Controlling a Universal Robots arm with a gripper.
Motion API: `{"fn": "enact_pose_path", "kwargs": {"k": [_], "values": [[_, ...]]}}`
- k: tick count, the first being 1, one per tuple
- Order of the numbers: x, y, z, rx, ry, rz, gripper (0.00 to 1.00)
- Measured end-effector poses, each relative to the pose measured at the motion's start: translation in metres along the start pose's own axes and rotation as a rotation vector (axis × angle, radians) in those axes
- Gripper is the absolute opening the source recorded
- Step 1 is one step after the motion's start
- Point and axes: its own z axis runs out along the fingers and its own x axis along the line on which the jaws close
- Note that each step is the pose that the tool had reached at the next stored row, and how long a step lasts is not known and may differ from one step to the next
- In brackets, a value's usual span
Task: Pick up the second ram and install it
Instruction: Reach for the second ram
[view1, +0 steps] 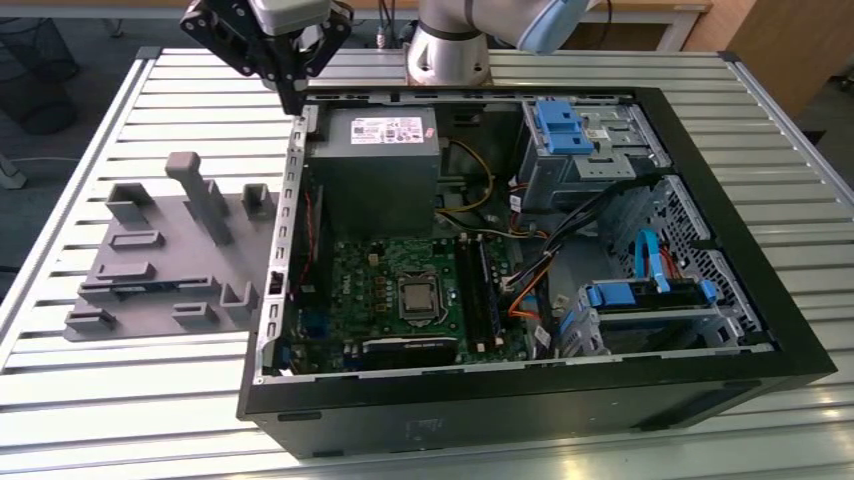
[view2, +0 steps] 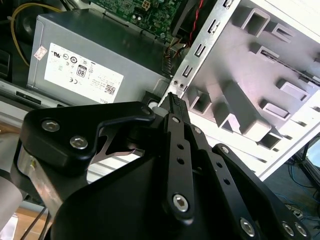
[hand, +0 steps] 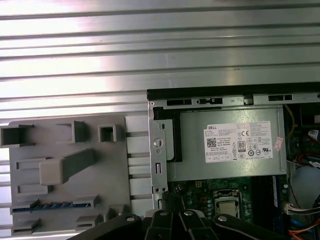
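The second ram (view1: 140, 288) lies flat in a slot of the grey holder (view1: 160, 310), on the slatted table at the exterior view's left. In the first wrist view the ram (hand: 52, 205) is a thin dark strip with bluish chips, low in the holder (hand: 70, 135). My gripper (view1: 291, 100) hangs above the back left corner of the open computer case (view1: 534, 390), well away from the ram. Its fingers meet with nothing between them, and their tips (view2: 172, 97) hover over the case's metal edge. The motherboard (view1: 387, 270) with its long black slots (view1: 478, 290) lies inside the case.
A grey power supply (view1: 378, 150) sits at the back of the case, just beside the gripper. Cables, a blue-tabbed drive cage (view1: 587, 130) and a drive bay (view1: 654, 300) occupy the case's right side. A tall grey post rises from the holder.
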Motion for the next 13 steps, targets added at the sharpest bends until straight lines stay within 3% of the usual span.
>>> {"fn": "enact_pose_path", "kwargs": {"k": [13], "values": [[0.0048, -0.0004, 0.0002, 0.0, 0.0, 0.0, 0.11]]}}
